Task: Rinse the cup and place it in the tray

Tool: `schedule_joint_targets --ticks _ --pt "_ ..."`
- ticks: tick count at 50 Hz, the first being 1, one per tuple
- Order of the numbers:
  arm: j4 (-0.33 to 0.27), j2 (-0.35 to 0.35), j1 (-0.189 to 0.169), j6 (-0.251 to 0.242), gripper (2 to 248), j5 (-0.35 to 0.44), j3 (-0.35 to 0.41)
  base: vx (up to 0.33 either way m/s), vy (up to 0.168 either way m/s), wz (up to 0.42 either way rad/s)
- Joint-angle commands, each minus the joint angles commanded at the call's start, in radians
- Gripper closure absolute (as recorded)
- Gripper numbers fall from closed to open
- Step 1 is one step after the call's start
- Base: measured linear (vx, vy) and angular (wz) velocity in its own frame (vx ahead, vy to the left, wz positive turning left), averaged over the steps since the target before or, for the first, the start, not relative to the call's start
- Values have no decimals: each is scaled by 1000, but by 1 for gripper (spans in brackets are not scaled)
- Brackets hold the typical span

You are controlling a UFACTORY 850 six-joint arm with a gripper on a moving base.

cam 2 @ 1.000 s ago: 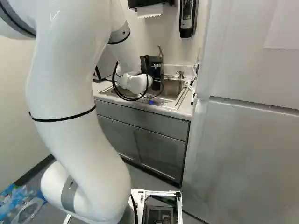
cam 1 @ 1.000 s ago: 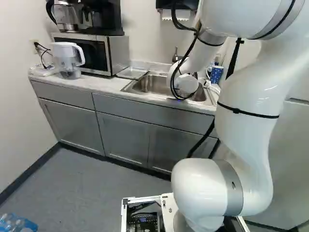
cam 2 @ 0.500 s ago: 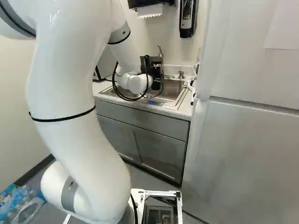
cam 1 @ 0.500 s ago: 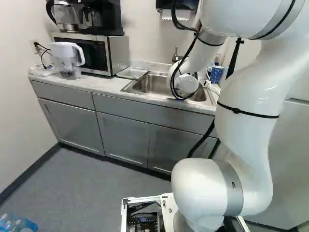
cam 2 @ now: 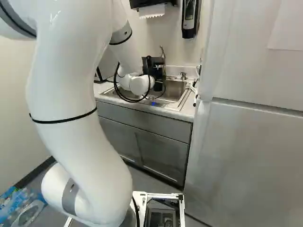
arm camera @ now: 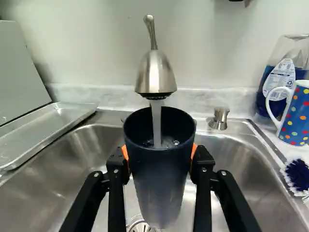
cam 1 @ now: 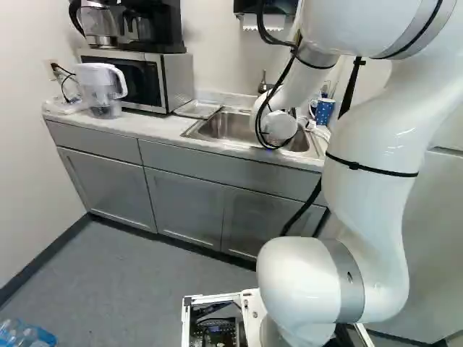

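The gripper [cam 2: 154, 74] shows as a black shape over the sink in the right base view. In the wrist view the gripper [arm camera: 159, 155] is shut on a dark blue cup [arm camera: 158, 181], an orange pad against each side. The cup's open top is under the faucet [arm camera: 156, 75], and a stream of water runs into it, stirring bubbles inside. The metal tray [arm camera: 46, 130] lies beside the sink, partly over its rim; the left base view shows this tray [cam 1: 197, 109] between microwave and sink.
Around the cup is the steel sink [arm camera: 241, 169], with its drain below. Past the sink's other side stand a dotted mug [arm camera: 297, 116], a soap bottle [arm camera: 282, 79] and a blue brush [arm camera: 297, 175]. A microwave [cam 1: 137, 79] and water pitcher [cam 1: 101, 90] occupy the counter.
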Motion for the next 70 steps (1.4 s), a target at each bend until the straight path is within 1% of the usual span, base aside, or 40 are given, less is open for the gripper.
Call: schedule_joint_targets --ticks 70 --pt "0 0 0 0 124 0 0 0 0 0"
